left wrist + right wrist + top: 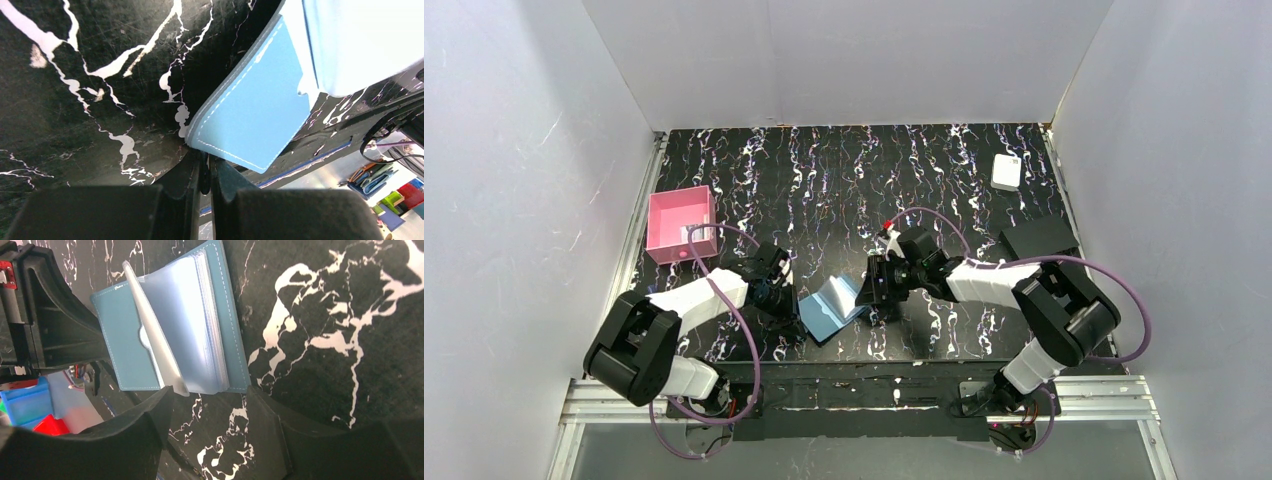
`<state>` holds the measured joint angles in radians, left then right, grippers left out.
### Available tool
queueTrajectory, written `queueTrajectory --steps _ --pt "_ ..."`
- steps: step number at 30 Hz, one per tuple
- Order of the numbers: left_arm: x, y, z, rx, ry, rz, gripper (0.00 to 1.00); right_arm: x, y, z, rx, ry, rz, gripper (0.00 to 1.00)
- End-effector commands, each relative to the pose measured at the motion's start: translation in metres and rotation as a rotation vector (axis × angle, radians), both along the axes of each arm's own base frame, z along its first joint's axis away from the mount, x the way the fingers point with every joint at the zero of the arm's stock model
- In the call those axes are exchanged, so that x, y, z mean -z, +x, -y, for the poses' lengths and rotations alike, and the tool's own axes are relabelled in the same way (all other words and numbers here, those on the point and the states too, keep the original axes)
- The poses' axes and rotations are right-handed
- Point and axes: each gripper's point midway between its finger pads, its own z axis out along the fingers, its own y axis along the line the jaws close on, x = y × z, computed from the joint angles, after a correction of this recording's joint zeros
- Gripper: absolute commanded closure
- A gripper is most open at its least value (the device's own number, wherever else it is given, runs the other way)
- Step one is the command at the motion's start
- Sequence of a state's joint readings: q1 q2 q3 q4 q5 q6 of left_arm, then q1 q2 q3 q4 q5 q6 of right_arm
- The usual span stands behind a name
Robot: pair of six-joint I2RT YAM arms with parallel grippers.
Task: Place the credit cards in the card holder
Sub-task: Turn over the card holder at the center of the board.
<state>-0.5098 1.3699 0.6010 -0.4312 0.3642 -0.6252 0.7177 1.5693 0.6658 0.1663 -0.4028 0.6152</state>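
The card holder [832,308] lies open, inside up, on the black white-veined table [824,170], near its front edge and between the two arms. About halfway back on the left stands a pink tray [671,248]. At the right edge lies a flat black rectangle [1039,240], with a small white box [1006,172] beyond it.

The right gripper [209,405] hovers over the holder's near edge with its fingers [150,425] spread wide and nothing between them. One fingertip is just beside the end of a lifted sleeve.

The left gripper [204,165] has its jaws pressed together, tips right at a corner of the holder's left cover. They seem to pinch that edge.

The holder is teal-blue with pale stitching along its border and holds a stack of cloudy clear plastic sleeves [195,325]. One sleeve [150,335] stands up from the spine, and the rest lie flat to the right.

A tiny embossed mark [118,287] sits at a corner of the left cover, too small to read.
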Motion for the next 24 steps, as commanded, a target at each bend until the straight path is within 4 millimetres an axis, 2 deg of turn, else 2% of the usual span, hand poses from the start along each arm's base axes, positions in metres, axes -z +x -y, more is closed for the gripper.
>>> queueTrajectory --steps 1,5,9,12,18,24 --pt "0.014 -0.014 -0.021 0.007 0.114 -0.046 1.00 -0.010 0.013 -0.014 -0.037 0.039 0.054 0.38" --pt "0.019 -0.014 -0.026 0.000 0.145 -0.049 1.00 -0.012 0.015 -0.015 -0.044 0.038 0.066 0.41" --pt "0.027 -0.017 -0.031 -0.017 0.182 -0.076 1.00 -0.024 0.028 0.003 0.016 0.030 0.104 0.33" --pt "0.034 -0.020 -0.032 -0.019 0.196 -0.098 1.00 -0.025 0.029 0.004 0.009 0.053 0.075 0.32" --pt "0.039 -0.020 -0.031 -0.013 0.200 -0.105 1.00 -0.011 0.025 -0.003 -0.008 0.062 0.001 0.47" --pt "0.042 -0.022 -0.032 -0.003 0.205 -0.106 1.00 -0.002 0.018 -0.011 -0.019 0.125 -0.066 0.56"
